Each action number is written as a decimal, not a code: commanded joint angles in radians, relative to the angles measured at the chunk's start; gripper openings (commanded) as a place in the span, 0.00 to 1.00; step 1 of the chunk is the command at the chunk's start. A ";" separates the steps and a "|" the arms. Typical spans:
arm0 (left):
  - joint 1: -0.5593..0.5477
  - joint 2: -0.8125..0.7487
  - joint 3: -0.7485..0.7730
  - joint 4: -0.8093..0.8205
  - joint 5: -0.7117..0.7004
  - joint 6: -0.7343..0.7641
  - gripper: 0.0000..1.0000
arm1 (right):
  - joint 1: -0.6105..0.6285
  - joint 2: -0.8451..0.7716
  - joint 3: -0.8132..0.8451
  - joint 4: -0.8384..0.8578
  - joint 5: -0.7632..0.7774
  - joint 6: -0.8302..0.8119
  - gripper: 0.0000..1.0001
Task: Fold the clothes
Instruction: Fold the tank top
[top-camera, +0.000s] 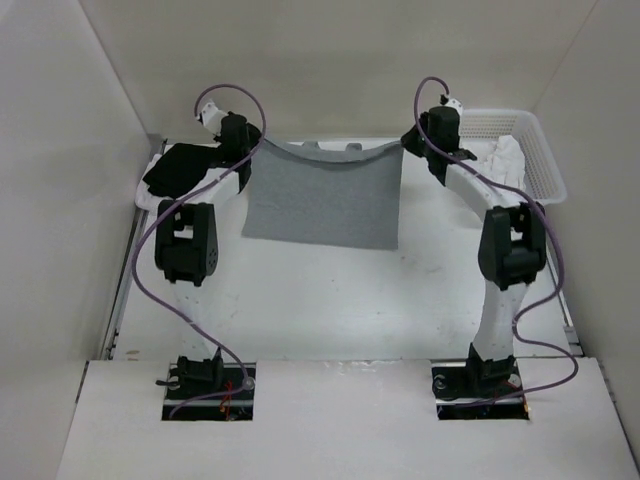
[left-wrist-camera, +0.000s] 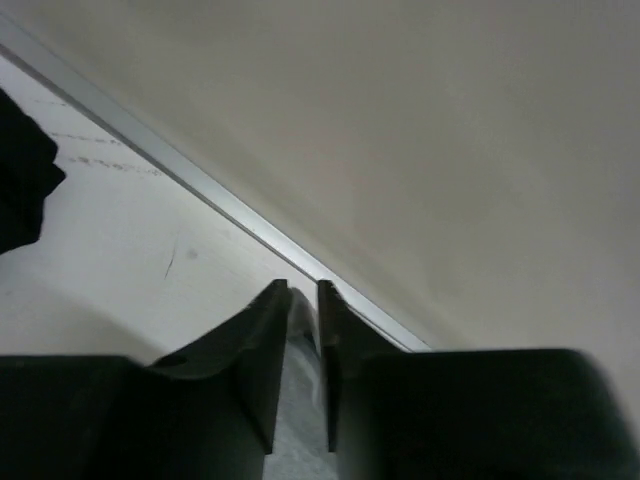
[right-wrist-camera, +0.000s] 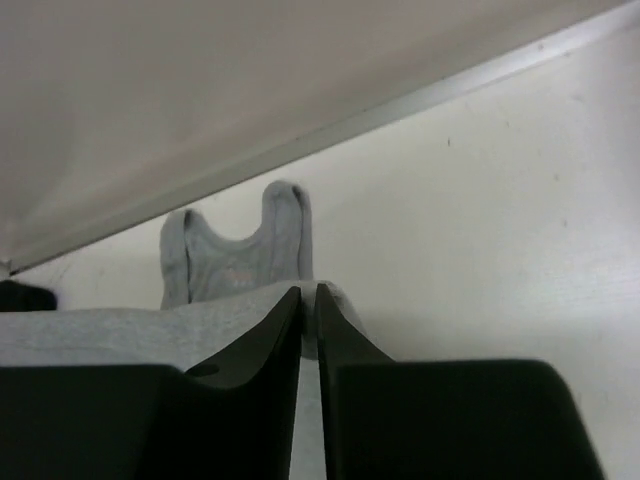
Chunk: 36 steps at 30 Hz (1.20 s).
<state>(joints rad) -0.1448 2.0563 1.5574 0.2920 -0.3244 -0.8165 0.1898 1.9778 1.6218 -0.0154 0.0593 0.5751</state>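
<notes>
Both arms stretched far — left gripper (top-camera: 248, 152), right gripper (top-camera: 408, 150) at grey garment (top-camera: 325, 200) top corners.

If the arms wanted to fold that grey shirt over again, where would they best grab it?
Probably the two near corners of the grey shirt, one gripper each, coming from the arms' side. That near edge lies flat, straight and uncovered on the table, while the far edge is held up by the wall, where the straps stick out.

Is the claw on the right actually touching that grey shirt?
Touching. In the right wrist view, the right gripper has its fingers almost together with a thin fold of the grey garment running between them at their tips.
</notes>
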 joint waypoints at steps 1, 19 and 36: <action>0.020 0.074 0.121 -0.060 0.042 0.001 0.28 | -0.014 0.116 0.139 -0.040 -0.035 -0.015 0.26; 0.026 -0.570 -1.017 0.203 0.137 -0.133 0.34 | 0.194 -0.506 -0.752 0.305 0.072 0.112 0.05; 0.086 -0.360 -1.048 0.406 0.259 -0.283 0.10 | 0.215 -0.662 -1.123 0.327 0.145 0.216 0.48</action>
<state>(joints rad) -0.0608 1.6920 0.5041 0.6552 -0.0685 -1.0779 0.4328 1.2781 0.5133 0.2481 0.1879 0.7334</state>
